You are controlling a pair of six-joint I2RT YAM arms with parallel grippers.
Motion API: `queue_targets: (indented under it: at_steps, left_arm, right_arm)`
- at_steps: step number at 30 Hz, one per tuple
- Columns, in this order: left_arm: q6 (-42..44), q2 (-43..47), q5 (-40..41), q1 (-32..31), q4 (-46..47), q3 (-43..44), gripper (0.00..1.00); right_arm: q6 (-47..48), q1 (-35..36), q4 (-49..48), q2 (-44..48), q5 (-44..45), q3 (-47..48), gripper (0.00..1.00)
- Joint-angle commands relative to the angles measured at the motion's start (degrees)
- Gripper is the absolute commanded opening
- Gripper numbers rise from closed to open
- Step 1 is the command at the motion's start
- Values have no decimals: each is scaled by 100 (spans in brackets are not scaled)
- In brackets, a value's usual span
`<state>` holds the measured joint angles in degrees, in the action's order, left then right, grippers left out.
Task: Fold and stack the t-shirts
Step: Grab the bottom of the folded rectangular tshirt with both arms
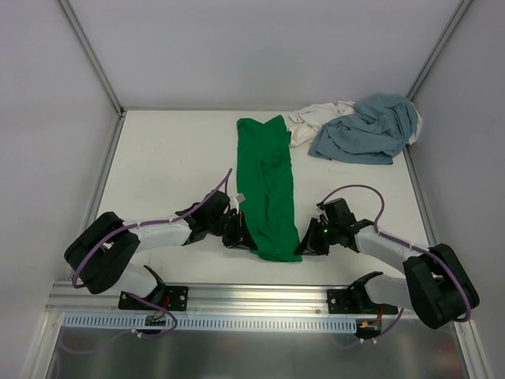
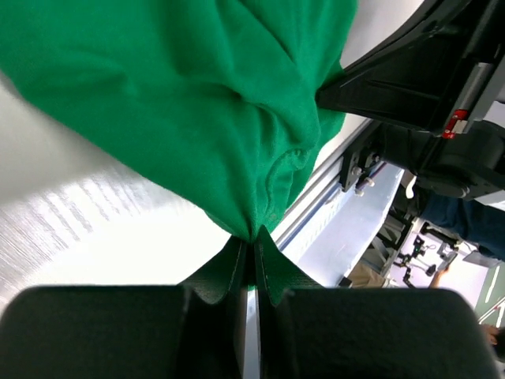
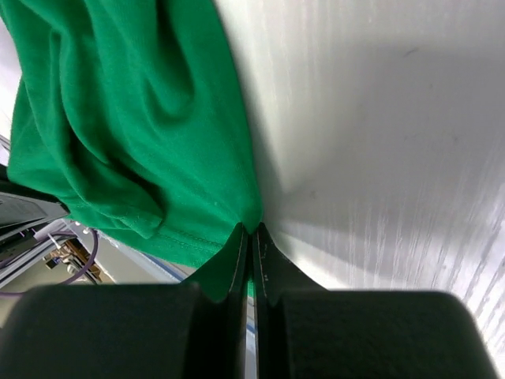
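Note:
The green t-shirt [image 1: 268, 181] lies as a long narrow folded strip down the middle of the table, running from the back toward the near edge. My left gripper [image 1: 239, 234] is shut on its near left edge; the left wrist view shows cloth [image 2: 197, 103] pinched between the jaws. My right gripper [image 1: 306, 242] is shut on its near right edge, seen in the right wrist view [image 3: 134, 126]. The grey-blue t-shirt [image 1: 367, 130] lies crumpled at the back right, partly on top of the crumpled white t-shirt [image 1: 314, 120].
White walls enclose the table [image 1: 170, 166] on three sides. An aluminium rail [image 1: 260, 296] runs along the near edge, where both arm bases are bolted.

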<state>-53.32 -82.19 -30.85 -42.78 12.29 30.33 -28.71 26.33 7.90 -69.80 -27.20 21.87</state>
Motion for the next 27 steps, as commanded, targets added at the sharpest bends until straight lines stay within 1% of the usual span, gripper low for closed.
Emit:
queue_targets:
  at_steps: [1,7,12,17,22,27]
  left_arm:
    - [182,265,88,-19,-412,289,0]
    - [155,388,123,-28,-622,474,0]
    - [182,432,150,-28,-763,658,0]
    - [225,502,220,-19,-939,843,0]
    - [375,696,422,-2,-1413,1089,0]
    - [480,854,518,147,-1756,1247,0]
  right_arm:
    - [225,-14,721,212,57,326,1]
    - [348,-5,1064,142,-118,651,1]
    - [524,-13,1529,-77,-277,1292,1]
    - [603,-31,1732,-323,-443,1750,1]
    - [638,-84,1899,-429,-523,2110,1]
    - [761,-207,2101,-508,-558,2348,1]
